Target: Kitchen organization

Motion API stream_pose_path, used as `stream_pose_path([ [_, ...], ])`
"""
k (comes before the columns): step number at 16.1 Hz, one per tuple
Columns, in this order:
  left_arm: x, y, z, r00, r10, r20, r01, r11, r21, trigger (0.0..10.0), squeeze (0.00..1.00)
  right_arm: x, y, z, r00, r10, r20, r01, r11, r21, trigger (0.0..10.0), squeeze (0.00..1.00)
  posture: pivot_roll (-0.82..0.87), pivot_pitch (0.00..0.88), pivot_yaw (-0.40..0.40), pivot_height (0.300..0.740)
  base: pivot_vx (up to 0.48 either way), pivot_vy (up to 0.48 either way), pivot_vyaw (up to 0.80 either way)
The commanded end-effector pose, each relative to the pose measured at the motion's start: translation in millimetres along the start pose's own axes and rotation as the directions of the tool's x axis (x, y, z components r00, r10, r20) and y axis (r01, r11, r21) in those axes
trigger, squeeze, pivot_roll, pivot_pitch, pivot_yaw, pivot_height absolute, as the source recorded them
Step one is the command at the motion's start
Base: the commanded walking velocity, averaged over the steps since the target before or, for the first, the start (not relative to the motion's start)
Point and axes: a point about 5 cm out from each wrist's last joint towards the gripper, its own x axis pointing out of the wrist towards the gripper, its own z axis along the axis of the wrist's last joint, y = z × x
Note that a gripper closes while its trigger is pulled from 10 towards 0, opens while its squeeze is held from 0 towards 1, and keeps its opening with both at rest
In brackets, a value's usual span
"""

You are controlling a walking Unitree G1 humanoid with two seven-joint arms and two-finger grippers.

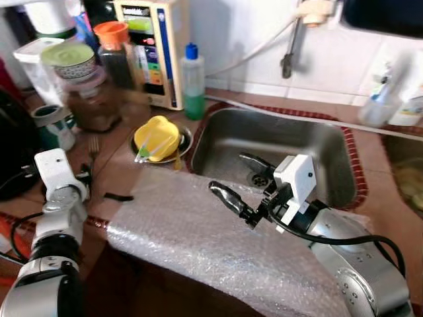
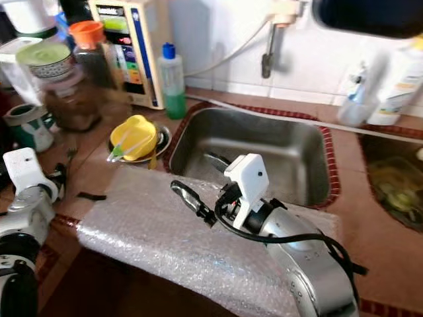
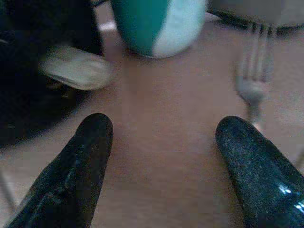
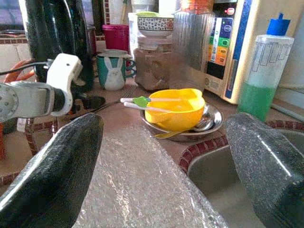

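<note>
A yellow bowl (image 1: 156,137) with green-tipped chopsticks (image 4: 142,101) across it sits in a metal dish (image 4: 206,124) left of the sink (image 1: 277,139), a spoon beside it. My right gripper (image 1: 241,179) hovers open and empty over the near edge of the sink and a sheet of bubble wrap (image 1: 198,231). It points toward the bowl. My left gripper (image 3: 164,130) is open and low over the brown counter. A fork (image 3: 254,85) and a teal and white mug (image 3: 156,23) lie just beyond its fingertips.
Jars, a stacked patterned bowl (image 1: 69,61), a green soap bottle (image 1: 193,82) and a cream appliance (image 1: 155,49) crowd the back of the counter. A black kettle (image 4: 61,38) stands at far left. A short black strip (image 1: 117,197) lies beside the bubble wrap. A second basin (image 2: 396,178) holds scraps at right.
</note>
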Motion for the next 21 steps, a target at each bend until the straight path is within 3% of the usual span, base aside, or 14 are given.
stream_pose_path([
  [1, 0.4, -2.0, 0.2, 1.000, -0.013, -0.006, 0.013, 1.000, 0.013, 10.0, 0.00, 0.1, -0.7, 1.8, 1.000, -0.001, 0.006, 0.001, 1.000, -0.004, 10.0, 0.00, -0.06, 0.021, 0.052, 0.740, 0.000, 0.000, 0.00],
  [5, 0.6, -9.2, 2.1, 0.997, -0.076, -0.003, 0.076, 0.997, 0.014, 10.0, 0.00, 0.6, -2.7, 2.7, 1.000, -0.010, 0.007, 0.010, 1.000, -0.014, 10.0, 0.00, -0.06, 0.022, 0.053, 0.740, 0.000, 0.000, 0.00],
  [8, -0.3, -18.1, 10.7, 0.992, -0.117, 0.048, 0.114, 0.992, 0.053, 10.0, 0.00, 0.7, -2.2, 3.2, 1.000, -0.017, 0.011, 0.017, 1.000, -0.019, 10.0, 0.00, -0.06, 0.027, 0.057, 0.740, 0.000, 0.000, 0.00],
  [11, 0.6, -23.0, 7.0, 0.990, -0.144, 0.007, 0.143, 0.988, 0.051, 10.0, 0.00, 0.5, -1.3, 2.1, 1.000, -0.016, 0.006, 0.016, 1.000, -0.016, 10.0, 0.00, -0.06, 0.034, 0.056, 0.740, 0.000, 0.000, 0.00],
  [13, 1.8, -35.3, 6.7, 0.975, -0.217, -0.046, 0.220, 0.974, 0.064, 10.0, 0.00, -2.4, 3.7, 3.8, 0.999, 0.047, -0.009, -0.047, 0.999, 0.011, 10.0, 0.00, -0.06, 0.050, 0.058, 0.740, 0.000, 0.000, 0.00],
  [18, 2.6, -36.9, -1.3, 0.958, -0.247, -0.145, 0.258, 0.964, 0.059, 10.0, 0.00, -9.3, 5.2, 9.9, 0.994, 0.103, -0.030, -0.103, 0.995, 0.014, 10.0, 0.00, -0.07, 0.076, 0.073, 0.740, 0.000, 0.000, 0.00],
  [19, 2.6, -36.7, -2.5, 0.953, -0.257, -0.158, 0.267, 0.963, 0.044, 5.6, 0.00, -11.0, 5.5, 12.1, 0.992, 0.119, -0.033, -0.119, 0.993, 0.020, 10.0, 0.00, -0.07, 0.086, 0.079, 0.740, 0.000, 0.000, 0.00],
  [20, 2.7, -35.7, -3.6, 0.953, -0.256, -0.165, 0.263, 0.964, 0.028, 0.1, 0.00, -12.1, 5.4, 14.0, 0.991, 0.130, -0.033, -0.129, 0.991, 0.025, 10.0, 0.00, -0.07, 0.089, 0.081, 0.740, 0.000, 0.000, 0.00],
  [21, 2.4, -35.3, -5.3, 0.951, -0.259, -0.171, 0.266, 0.964, 0.022, 0.0, 0.00, -12.7, 5.0, 14.9, 0.990, 0.133, -0.034, -0.133, 0.991, 0.025, 10.0, 0.00, -0.07, 0.089, 0.081, 0.740, 0.000, 0.000, 0.00],
])
